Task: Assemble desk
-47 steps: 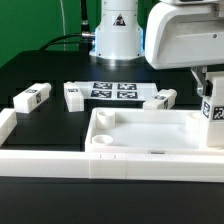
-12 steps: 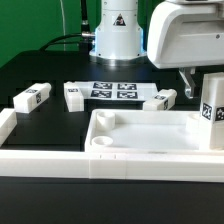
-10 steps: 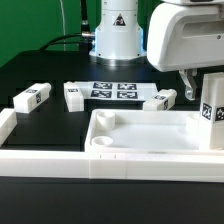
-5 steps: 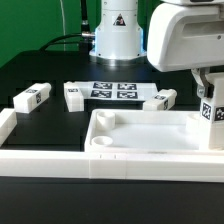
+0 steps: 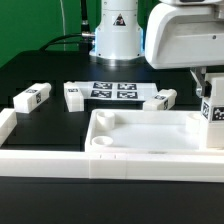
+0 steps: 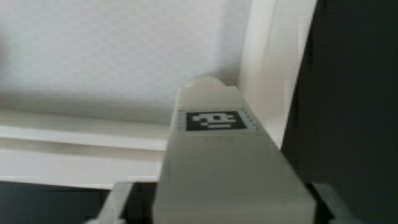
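nearest the exterior camera, a long low white wall [image 5: 60,168] runs across the front and closes that side off, well below and in front of the gripper [image 5: 211,92]. just behind the wall lies the white tabletop [image 5: 150,150], rim up, its long axis across the view. its shallow inside is bare and open all the way out from the gripper to the end at the exterior view's left, where a round socket [image 5: 104,143] sits in the near corner. the gripper is clenched on a white square leg [image 5: 213,122] that stands upright, long axis vertical, at the tabletop's end straight below the fingers. the picture's edge cuts off the leg's outer side and that end of the tabletop, so whether its foot sits in a socket cannot be made out. the wrist view is blurred: the leg runs straight away from the camera, its tag [image 6: 217,120] facing up, its far end beside the rim [image 6: 267,60], with black table [image 6: 356,100] beyond. farther back three loose legs lie flat: one [image 5: 160,99] near the gripper, two [image 5: 72,94] [image 5: 33,97] well away from it. the marker board [image 5: 112,90] lies between them. the arm's white body [image 5: 185,35] hides the table behind the gripper.
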{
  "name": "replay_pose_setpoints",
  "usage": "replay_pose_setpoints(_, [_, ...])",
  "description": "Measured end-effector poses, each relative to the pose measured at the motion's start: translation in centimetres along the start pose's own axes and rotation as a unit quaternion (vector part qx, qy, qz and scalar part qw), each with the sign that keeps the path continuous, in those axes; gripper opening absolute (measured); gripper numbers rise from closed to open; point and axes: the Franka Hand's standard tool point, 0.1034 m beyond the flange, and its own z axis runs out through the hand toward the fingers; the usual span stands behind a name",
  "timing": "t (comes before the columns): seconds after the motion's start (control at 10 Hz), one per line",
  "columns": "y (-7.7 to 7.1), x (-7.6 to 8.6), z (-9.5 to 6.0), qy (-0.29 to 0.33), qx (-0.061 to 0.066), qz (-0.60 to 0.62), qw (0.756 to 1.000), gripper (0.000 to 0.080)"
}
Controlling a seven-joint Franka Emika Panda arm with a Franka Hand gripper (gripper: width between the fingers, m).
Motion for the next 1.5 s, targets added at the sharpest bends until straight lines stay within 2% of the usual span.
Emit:
replay_pose_setpoints(0.2, [0.13,0.01,0.03,-0.002,0.007,0.104,0.995,0.0289])
replay_pose_setpoints(0.4, [0.05,-0.01,0.08,-0.002,0.007,0.19,0.982,0.029])
replay_pose_setpoints(0.6, [0.05,-0.01,0.08,-0.002,0.007,0.225,0.974,0.029])
replay_pose_setpoints(1.0, [-0.05,-0.03,0.09,-0.005,0.01,0.345,0.938,0.029])
replay_pose_setpoints(1.3, [-0.22,-0.13,0.18,-0.011,0.019,0.47,0.883,0.029])
replay_pose_setpoints(1.5, [-0.29,-0.11,0.22,-0.013,0.03,0.554,0.832,0.029])
